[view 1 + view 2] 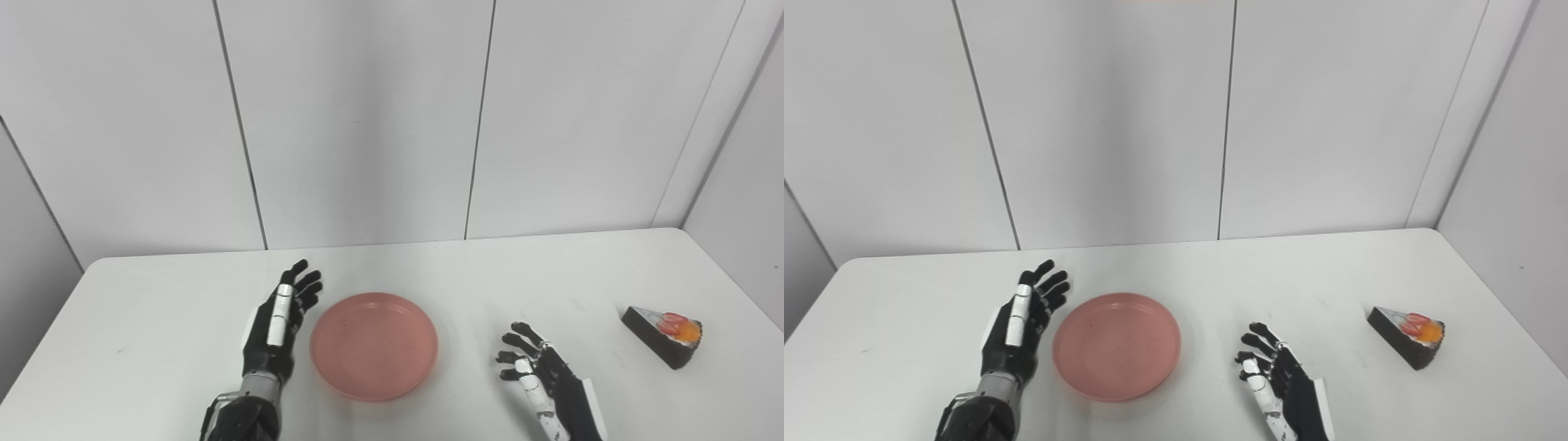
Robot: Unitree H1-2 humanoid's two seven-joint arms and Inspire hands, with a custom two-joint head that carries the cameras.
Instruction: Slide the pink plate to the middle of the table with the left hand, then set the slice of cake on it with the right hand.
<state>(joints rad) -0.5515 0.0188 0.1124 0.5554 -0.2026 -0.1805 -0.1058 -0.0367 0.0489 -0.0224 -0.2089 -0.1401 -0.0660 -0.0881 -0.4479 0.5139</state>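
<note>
The pink plate [373, 345] lies empty on the white table [153, 306], near the middle front. My left hand [278, 324] is open, fingers straight, set edge-on just left of the plate's rim, very close to it or touching it; I cannot tell which. The slice of cake [664, 335], dark with red and orange fruit on top, lies at the right side of the table. My right hand [539, 373] is open and empty, fingers slightly curled, between the plate and the cake and apart from both. The same shows in the right eye view: plate [1116, 346], cake [1409, 337].
White wall panels [367, 122] stand behind the table's far edge. The table's right edge runs close past the cake.
</note>
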